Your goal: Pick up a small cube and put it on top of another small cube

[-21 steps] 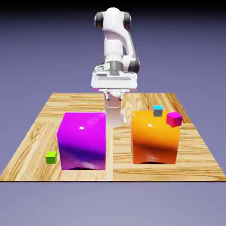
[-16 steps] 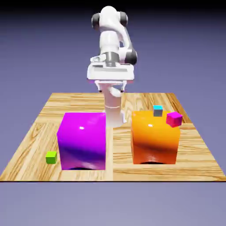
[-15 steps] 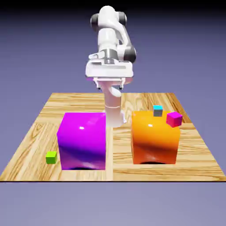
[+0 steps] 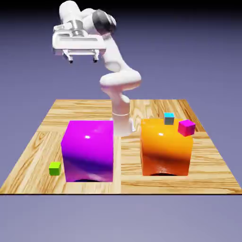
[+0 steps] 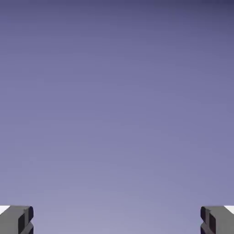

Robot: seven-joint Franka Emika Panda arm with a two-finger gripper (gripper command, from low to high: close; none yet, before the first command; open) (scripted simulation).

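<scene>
A tiny lime-green small cube (image 4: 55, 168) rests on the wooden table (image 4: 42, 142) near the front, at the exterior view's left, beside the big magenta cube (image 4: 89, 150). My gripper (image 4: 82, 60) hangs high in the air above the table's back left part, far from the small cube. Its jaws stand open with nothing between them. In the hand view my gripper (image 5: 117, 220) shows wide-set fingertips (image 5: 17, 220) against plain blue-violet backdrop only.
A big orange cube (image 4: 166, 147) stands at the exterior view's right. On top of it sit a small cyan cube (image 4: 169, 118) and a small magenta cube (image 4: 186, 127). The arm's base (image 4: 122, 124) rises between the two big cubes.
The hand has swung up and toward the exterior view's left, from above the table's back middle to high over the left side. The cubes have not moved.
</scene>
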